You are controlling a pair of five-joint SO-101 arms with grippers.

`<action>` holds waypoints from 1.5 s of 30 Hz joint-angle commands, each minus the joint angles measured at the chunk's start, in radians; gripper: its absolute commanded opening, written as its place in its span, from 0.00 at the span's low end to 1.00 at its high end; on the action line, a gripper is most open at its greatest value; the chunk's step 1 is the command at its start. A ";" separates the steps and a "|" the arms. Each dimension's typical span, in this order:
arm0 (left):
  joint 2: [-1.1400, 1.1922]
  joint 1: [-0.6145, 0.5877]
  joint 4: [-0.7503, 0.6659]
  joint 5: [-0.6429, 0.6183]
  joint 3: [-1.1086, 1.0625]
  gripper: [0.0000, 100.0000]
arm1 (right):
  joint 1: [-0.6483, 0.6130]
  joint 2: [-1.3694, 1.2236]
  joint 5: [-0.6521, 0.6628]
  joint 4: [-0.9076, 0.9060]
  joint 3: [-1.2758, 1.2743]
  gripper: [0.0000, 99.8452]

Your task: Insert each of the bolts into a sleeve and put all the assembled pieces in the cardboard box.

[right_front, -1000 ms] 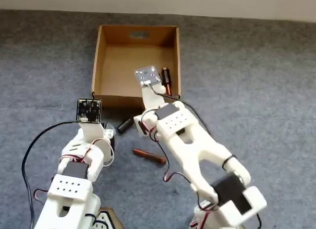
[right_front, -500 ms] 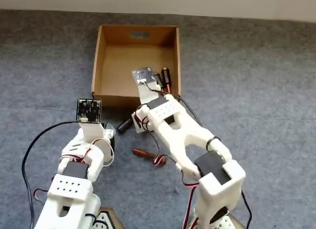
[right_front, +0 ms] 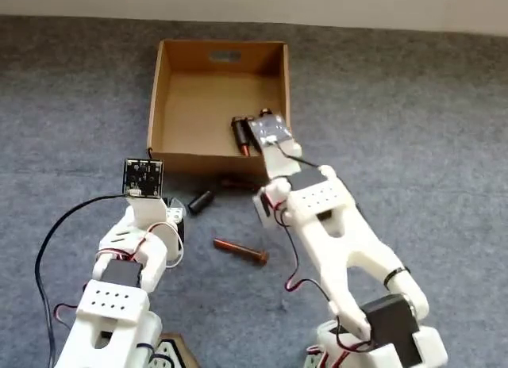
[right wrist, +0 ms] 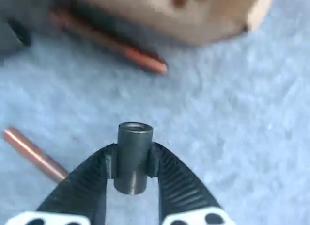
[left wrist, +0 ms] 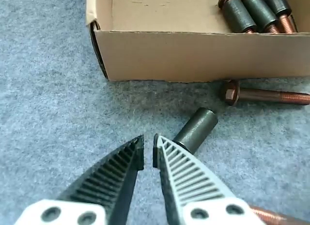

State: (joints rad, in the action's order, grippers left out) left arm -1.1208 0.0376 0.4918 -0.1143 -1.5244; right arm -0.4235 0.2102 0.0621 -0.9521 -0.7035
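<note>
Cardboard box [right_front: 198,106] is holding assembled pieces [left wrist: 256,9]. Right gripper [right wrist: 131,156] is clamping a sleeve [right wrist: 133,137] mid-body. Left gripper [left wrist: 148,147] is sitting nearly closed and empty beside a loose sleeve [left wrist: 196,130]. Sleeve is probably rigid, smooth and slippery, so keep gripping at mid-length.

The high camera looks down from behind both arms toward the cardboard box [right_front: 198,106]. Each wrist camera sits low and close, facing the box's near wall, the strip all three views share.

Left tool [left wrist: 148,143] nearly closed; right arm extended, tool [right wrist: 131,153] clamping sleeve [right wrist: 134,137].
</note>
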 commanded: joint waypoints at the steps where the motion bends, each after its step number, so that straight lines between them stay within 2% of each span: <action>1: -0.019 0.007 -0.020 0.009 0.005 0.07 | 0.065 0.033 0.051 -0.002 -0.054 0.02; 5: -0.019 0.007 -0.020 0.009 0.005 0.07 | 0.077 -0.008 0.066 -0.005 -0.068 0.14; 7: -0.019 0.007 -0.020 0.009 0.005 0.07 | 0.076 -0.035 0.066 -0.005 -0.065 0.16; 12: -0.019 0.007 -0.020 0.009 0.004 0.07 | 0.076 -0.124 0.066 -0.001 -0.061 0.13; 14: -0.019 0.007 -0.020 0.009 0.004 0.07 | 0.081 -0.148 0.066 0.001 -0.059 0.09; 16: -0.019 0.007 -0.020 0.009 0.004 0.07 | 0.082 -0.140 0.066 0.019 -0.054 0.01; 18: -0.019 0.007 -0.020 0.009 0.004 0.07 | 0.096 -0.105 0.063 0.022 -0.048 0.01; 26: -0.019 0.010 -0.018 0.009 0.004 0.08 | 0.168 0.325 0.064 -0.024 -0.114 0.00; 32: -0.019 0.010 -0.014 0.091 0.019 0.07 | 0.206 0.705 0.061 -0.019 -0.315 0.00; 34: -0.012 0.012 0.048 0.097 0.067 0.08 | 0.206 0.831 0.058 0.004 -0.395 0.00; 40: -0.008 0.013 0.397 0.180 0.346 0.08 | 0.208 1.181 0.058 0.142 -0.651 0.00; 43: -0.001 0.041 0.496 0.284 0.430 0.08 | 0.209 1.302 0.046 0.143 -0.728 0.00; 45: 0.054 0.093 0.563 0.374 0.478 0.08 | 0.228 1.357 -0.009 0.143 -0.760 0.00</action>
State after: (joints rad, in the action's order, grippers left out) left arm -1.1132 0.0621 0.9705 0.1557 -1.1515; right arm -0.2240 1.4776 0.1082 -0.8324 -1.4431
